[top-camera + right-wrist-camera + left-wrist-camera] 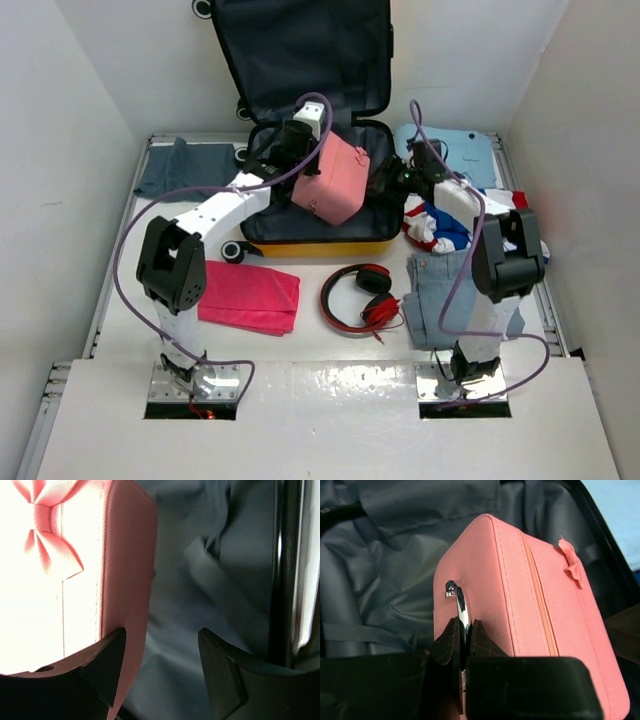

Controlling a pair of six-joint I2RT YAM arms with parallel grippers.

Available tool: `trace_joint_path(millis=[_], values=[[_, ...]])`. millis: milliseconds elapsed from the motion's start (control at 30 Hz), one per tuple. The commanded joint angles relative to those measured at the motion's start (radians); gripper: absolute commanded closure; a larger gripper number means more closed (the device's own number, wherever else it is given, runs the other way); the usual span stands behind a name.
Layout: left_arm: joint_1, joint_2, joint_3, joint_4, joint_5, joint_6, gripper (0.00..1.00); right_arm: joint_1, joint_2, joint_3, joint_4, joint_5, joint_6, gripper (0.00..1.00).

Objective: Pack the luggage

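Observation:
The yellow luggage point(320, 246) lies open at the back middle, its dark-lined lid point(300, 50) leaning on the wall. My left gripper point(290, 150) is shut on the metal handle point(456, 596) of the small pink case point(335, 180) and holds it tilted over the grey lining point(385, 570). In the left wrist view my left gripper point(463, 630) pinches the handle against the pink case point(535, 605). My right gripper point(385, 180) is open at the case's right side. In the right wrist view my right gripper point(160, 640) has its left finger at the pink case's point(75, 590) edge, over the lining point(210, 580).
Red headphones point(362, 297) lie in front of the luggage. A folded pink cloth point(250, 295) lies front left, and a dark cloth point(185, 168) back left. Jeans point(450, 290), a red-white-blue garment point(440, 222) and a light blue item point(455, 150) lie on the right.

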Motion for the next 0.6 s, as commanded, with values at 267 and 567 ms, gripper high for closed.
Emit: trace_joint_path(millis=[267, 567], values=[[-0.104, 0.144, 0.121, 0.007, 0.287, 0.001, 1.0, 0.105, 0.051, 0.495, 0.041, -0.163, -0.152, 0.35], [-0.104, 0.253, 0.207, 0.058, 0.341, -0.029, 1.0, 0.12, 0.124, 0.657, -0.194, -0.045, -0.292, 0.35]])
